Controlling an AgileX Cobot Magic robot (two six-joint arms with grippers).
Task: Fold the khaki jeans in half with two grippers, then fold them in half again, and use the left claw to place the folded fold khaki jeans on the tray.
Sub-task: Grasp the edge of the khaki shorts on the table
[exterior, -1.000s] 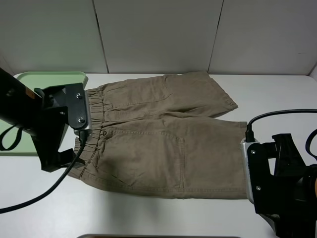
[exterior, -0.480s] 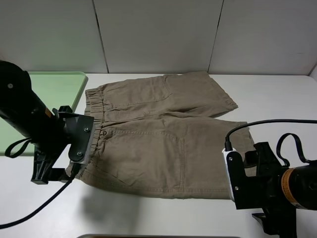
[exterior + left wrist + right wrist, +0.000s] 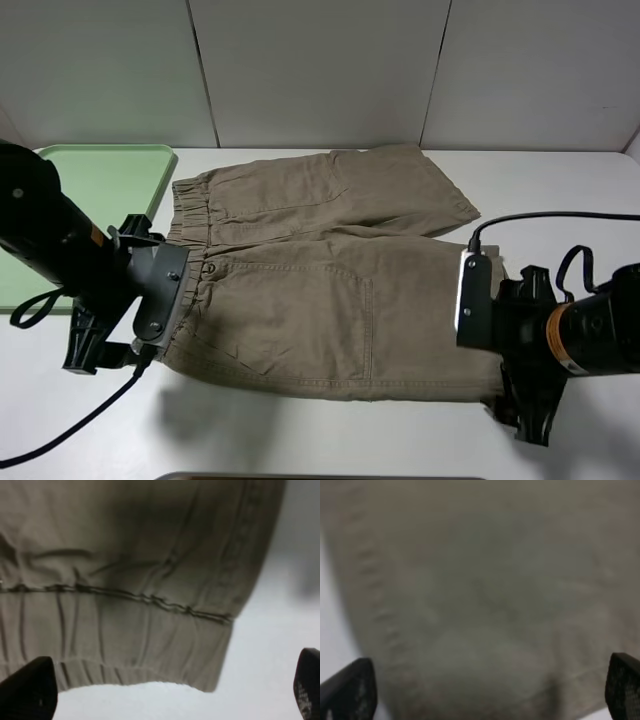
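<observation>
White table point(image 3: 560, 190), pale wall point(image 3: 320, 70), khaki jeans point(image 3: 320, 290)

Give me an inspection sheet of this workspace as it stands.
Surface: white tabletop, matte.
Job's things: khaki-tan cotton shorts lie flat, unfolded; pale mint-green plastic tray at far left, partly hidden by the left arm, nothing seen on it.
Clutter: nothing seen.
End effectors: left end effector open at the near waistband corner; right end effector open at the near leg hem; neither holds cloth.
Cables: black cable trails from the left arm; second black cable arcs from the right arm.
Surroundings: pale wall panels.
</observation>
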